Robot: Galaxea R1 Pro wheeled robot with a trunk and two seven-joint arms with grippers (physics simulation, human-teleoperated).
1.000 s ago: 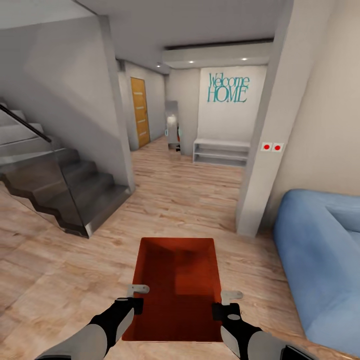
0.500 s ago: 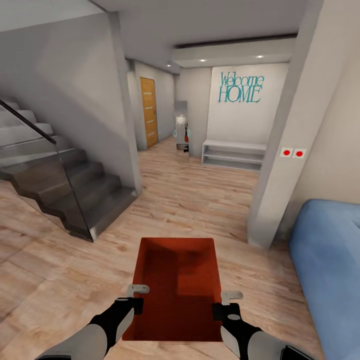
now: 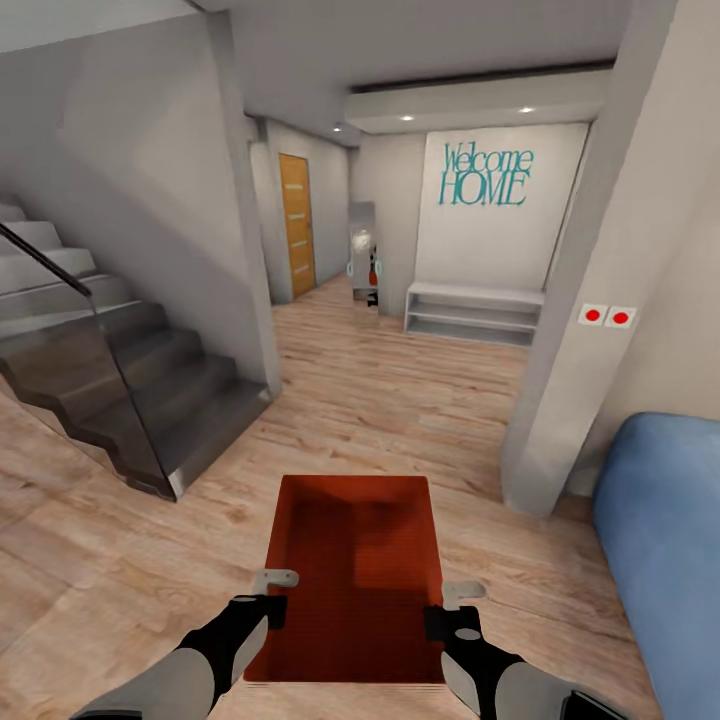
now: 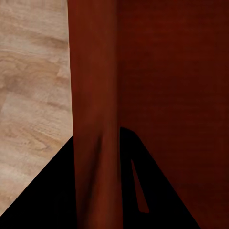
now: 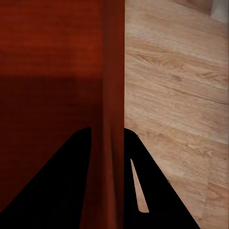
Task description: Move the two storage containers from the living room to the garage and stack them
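You're carrying an orange-red storage container, a plain rectangular open-top bin with smooth low walls, held above the light wood plank floor. Its long axis runs straight away from you, toward the hallway with the white shelf unit and the teal "Welcome HOME" lettering. Your left gripper pinches the left side wall, one finger on each face of it, and your right gripper clamps the right wall likewise. Grey stairs with a glass balustrade stand to the left; a blue sofa sits at the right.
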